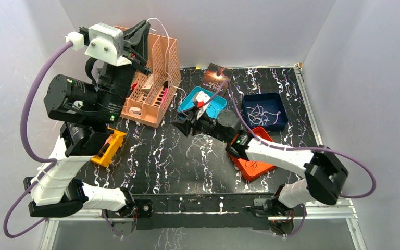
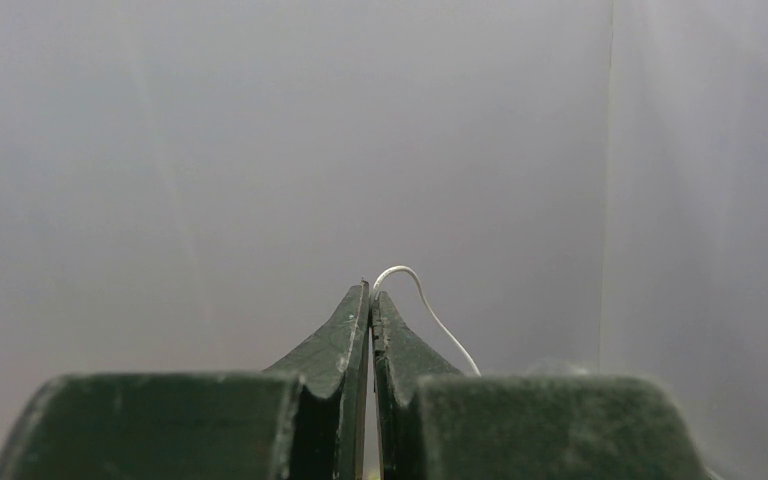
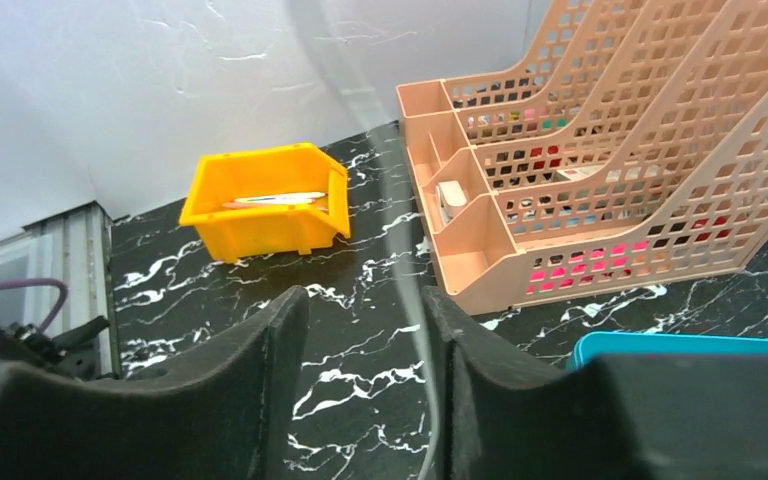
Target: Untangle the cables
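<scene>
Yellow bin — peach organizer

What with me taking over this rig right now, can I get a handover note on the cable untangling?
Left gripper: shut on a white cable, held high beside the pink rack.
Right gripper: open, well above the table; that cable runs between its fingers, ungripped.
Other cables: white loops in the blue tray; what looks like a dark loop in the orange tray.
Done: one white cable picked up and strung out.
Left: the blue tray's loops look tangled; separate them.
</scene>
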You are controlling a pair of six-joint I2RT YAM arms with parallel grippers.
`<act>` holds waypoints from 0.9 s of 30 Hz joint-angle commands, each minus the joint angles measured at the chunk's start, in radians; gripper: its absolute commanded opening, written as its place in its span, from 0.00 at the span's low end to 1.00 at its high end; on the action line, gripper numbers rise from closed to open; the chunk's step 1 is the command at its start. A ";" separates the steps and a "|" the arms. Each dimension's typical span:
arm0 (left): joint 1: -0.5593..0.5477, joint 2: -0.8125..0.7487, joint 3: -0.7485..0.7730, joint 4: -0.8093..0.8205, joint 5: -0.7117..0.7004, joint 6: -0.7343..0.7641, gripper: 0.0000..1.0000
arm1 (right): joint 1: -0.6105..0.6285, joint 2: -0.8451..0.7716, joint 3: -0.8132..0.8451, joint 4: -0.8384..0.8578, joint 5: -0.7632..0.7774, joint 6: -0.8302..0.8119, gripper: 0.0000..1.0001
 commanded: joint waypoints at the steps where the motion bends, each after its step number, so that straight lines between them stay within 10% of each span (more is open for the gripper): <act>1: 0.003 -0.025 -0.004 0.024 -0.002 -0.019 0.00 | -0.021 0.079 0.097 0.078 0.029 0.005 0.40; 7: 0.004 -0.038 -0.018 0.022 -0.007 -0.020 0.00 | -0.022 0.053 0.077 0.077 0.032 0.012 0.01; 14: 0.004 -0.086 -0.099 0.023 -0.056 -0.038 0.00 | -0.023 -0.071 0.012 0.006 0.053 0.002 0.00; 20: 0.004 -0.268 -0.418 -0.005 -0.249 -0.168 0.00 | -0.022 -0.190 0.126 -0.373 0.167 0.006 0.00; 27: 0.004 -0.499 -0.828 -0.211 -0.320 -0.702 0.01 | -0.022 -0.248 0.306 -0.650 0.296 0.016 0.00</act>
